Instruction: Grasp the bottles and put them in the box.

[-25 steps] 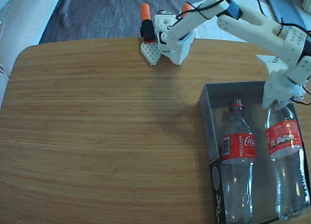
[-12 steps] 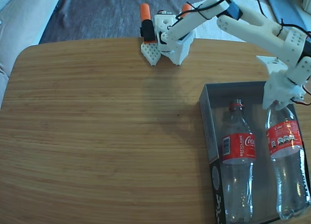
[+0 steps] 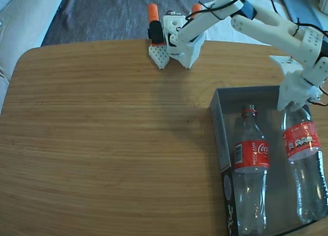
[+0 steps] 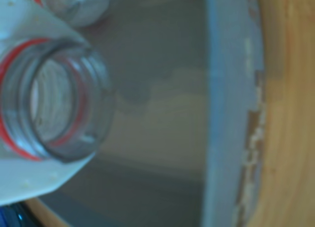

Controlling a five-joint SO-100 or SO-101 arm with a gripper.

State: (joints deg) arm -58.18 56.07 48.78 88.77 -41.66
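- The bottles: I see two, both inside the box (image 3: 219,124) at the right edge of the wooden surface (image 3: 102,144) in the fixed view.
- The left bottle (image 3: 250,164) lies flat along the box floor, neck toward the far wall, red label facing up, apart from the tool.
- The right bottle (image 3: 304,159) lies just beside it, its neck end reaching up under the tool (image 3: 291,107).
- My white arm (image 3: 266,26) reaches from its base (image 3: 177,39) at the far edge of the surface over to the box, and the tool sits right on the right bottle's neck.
- The fixed view hides that neck behind the tool, so from there I cannot judge the grip.
- The wrist view gives me what the fixed one lacks: the open mouth of the right bottle (image 4: 47,106) with its red ring, close up, against a white finger (image 4: 24,35).
- It looks to be clamped by the tool at the neck, though I only see one finger plainly.
- The wrist view also shows the grey box interior (image 4: 162,89) and a worn pale rim with wood grain beyond; it is blurred.
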